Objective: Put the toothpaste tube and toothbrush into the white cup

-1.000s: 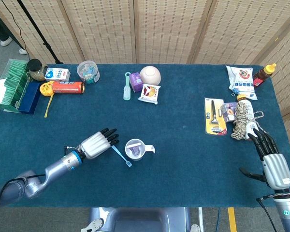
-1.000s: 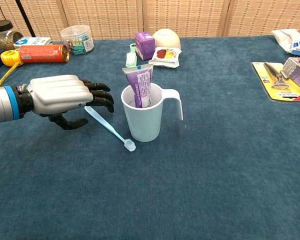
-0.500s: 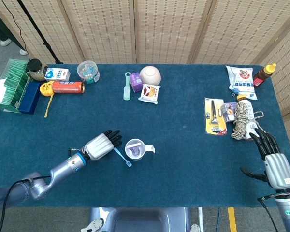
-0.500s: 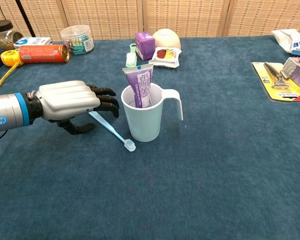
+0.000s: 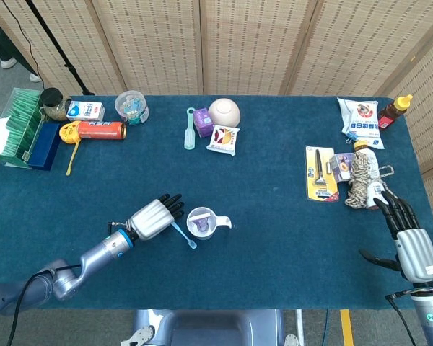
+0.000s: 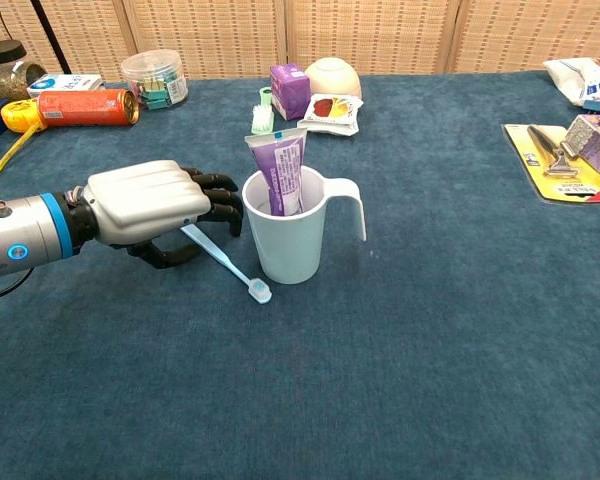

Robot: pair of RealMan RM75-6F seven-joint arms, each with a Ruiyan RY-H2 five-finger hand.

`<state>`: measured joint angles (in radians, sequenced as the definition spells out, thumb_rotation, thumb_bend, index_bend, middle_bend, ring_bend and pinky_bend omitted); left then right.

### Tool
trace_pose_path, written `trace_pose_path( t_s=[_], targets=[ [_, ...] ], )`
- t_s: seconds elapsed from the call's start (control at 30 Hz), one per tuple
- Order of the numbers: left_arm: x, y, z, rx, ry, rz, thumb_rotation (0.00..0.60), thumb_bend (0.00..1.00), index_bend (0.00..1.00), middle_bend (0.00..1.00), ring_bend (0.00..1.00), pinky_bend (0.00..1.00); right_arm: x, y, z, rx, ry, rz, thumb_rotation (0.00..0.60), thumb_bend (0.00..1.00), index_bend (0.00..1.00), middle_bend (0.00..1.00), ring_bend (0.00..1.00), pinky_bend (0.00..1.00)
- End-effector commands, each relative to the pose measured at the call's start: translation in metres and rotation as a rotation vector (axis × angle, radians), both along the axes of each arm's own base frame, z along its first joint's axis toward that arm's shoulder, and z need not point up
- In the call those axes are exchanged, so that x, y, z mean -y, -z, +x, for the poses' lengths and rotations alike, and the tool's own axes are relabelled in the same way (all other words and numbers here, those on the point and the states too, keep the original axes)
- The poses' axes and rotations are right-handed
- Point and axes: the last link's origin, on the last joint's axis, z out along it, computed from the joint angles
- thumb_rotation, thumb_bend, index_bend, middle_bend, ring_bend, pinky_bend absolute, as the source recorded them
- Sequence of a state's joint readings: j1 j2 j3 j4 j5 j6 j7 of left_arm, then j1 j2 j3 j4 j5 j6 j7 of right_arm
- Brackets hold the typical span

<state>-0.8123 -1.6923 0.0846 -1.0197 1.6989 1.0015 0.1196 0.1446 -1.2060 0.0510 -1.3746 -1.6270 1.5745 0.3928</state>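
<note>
A white cup [image 6: 292, 255] with a handle stands upright on the blue cloth, seen from above in the head view [image 5: 224, 223]. The purple toothpaste tube [image 6: 278, 170] stands inside it, cap end down [image 5: 201, 227]. A light blue toothbrush [image 6: 232, 266] lies flat on the cloth just left of the cup, its head toward me [image 5: 182, 235]. My left hand [image 6: 148, 204] hovers over the brush handle, fingers stretched and slightly bent almost to the cup wall, thumb low beneath; the handle's far end is hidden under it [image 5: 154, 218]. My right hand [image 5: 413, 244] hovers far right, fingers spread, holding nothing.
Along the back stand a purple box [image 6: 290, 90], a cream bowl [image 6: 332, 76], a snack packet [image 6: 330, 110], an orange can [image 6: 85, 106] and a clear jar [image 6: 152, 75]. A razor pack [image 6: 555, 158] and a rope bundle [image 5: 361, 179] lie right.
My left hand has slid right toward the cup and now covers more of the toothbrush handle. The toothbrush, cup and tube have not moved; the right hand has barely shifted.
</note>
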Motion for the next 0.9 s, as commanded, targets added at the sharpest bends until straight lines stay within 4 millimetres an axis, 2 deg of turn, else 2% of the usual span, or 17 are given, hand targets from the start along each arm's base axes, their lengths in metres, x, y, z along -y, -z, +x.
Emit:
trace_pose_path(
  t_s=[0.03, 0.57, 0.9],
  targets=[
    [0.001, 0.0, 0.0, 0.01, 0.013, 0.006, 0.6, 0.5, 0.38, 0.16, 0.1, 0.24, 0.0, 0.0, 0.0, 0.001, 0.0, 0.0, 0.6, 0.0, 0.01, 0.0, 0.0, 0.04],
    [0.001, -0.003, 0.0, 0.052, 0.007, 0.015, 0.6, 0.5, 0.36, 0.12, 0.07, 0.24, 0.0, 0.0, 0.0, 0.001, 0.001, 0.0, 0.6, 0.0, 0.01, 0.0, 0.0, 0.04],
    [-0.001, -0.012, 0.002, 0.086, 0.008, 0.041, 0.6, 0.4, 0.36, 0.11, 0.06, 0.24, 0.0, -0.001, 0.0, 0.003, 0.0, -0.001, 0.6, 0.0, 0.01, 0.0, 0.0, 0.04]
  ],
)
